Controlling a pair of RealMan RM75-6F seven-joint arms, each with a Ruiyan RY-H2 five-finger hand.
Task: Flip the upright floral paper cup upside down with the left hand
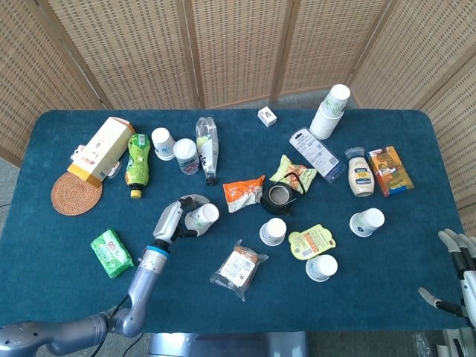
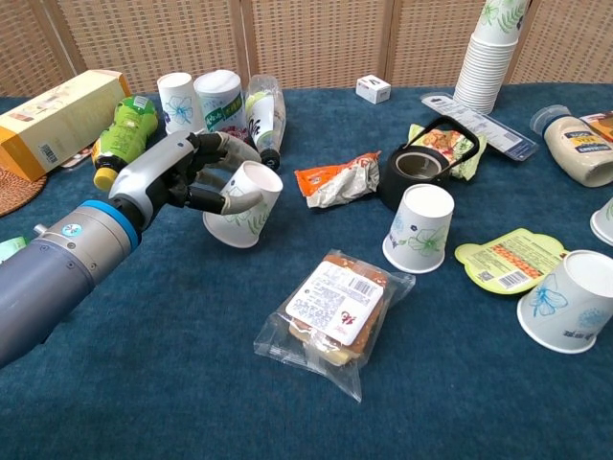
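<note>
Left of centre on the blue table (image 1: pixel 74 297): left hand (image 2: pixel 182 172) wrapped around the floral paper cup (image 2: pixel 243 204), fingers (image 2: pixel 206 196) curled onto its side wall, grasp firm. Cup tilted well past level, base up and toward the right, mouth down-left and low against the cloth; whether the rim touches cannot be told. Same pair in the head view: left hand (image 1: pixel 169 219), floral paper cup (image 1: pixel 201 216), white base facing the camera.

Just behind the cup, a clear plastic bottle (image 2: pixel 261 110) lying on its side, with an upside-down cup, a white-lidded tub and a green bottle (image 2: pixel 125 126) further left. To the right, an orange snack packet (image 2: pixel 332 180), then a black teapot (image 2: pixel 414 172). In front, a wrapped sandwich (image 2: pixel 335 309). An upside-down cup (image 2: pixel 419 227) near the teapot, well apart from the held one.

Far right, bottom corner of the head view: right hand (image 1: pixel 455 275), off the table edge, fingers spread, holding nothing.
</note>
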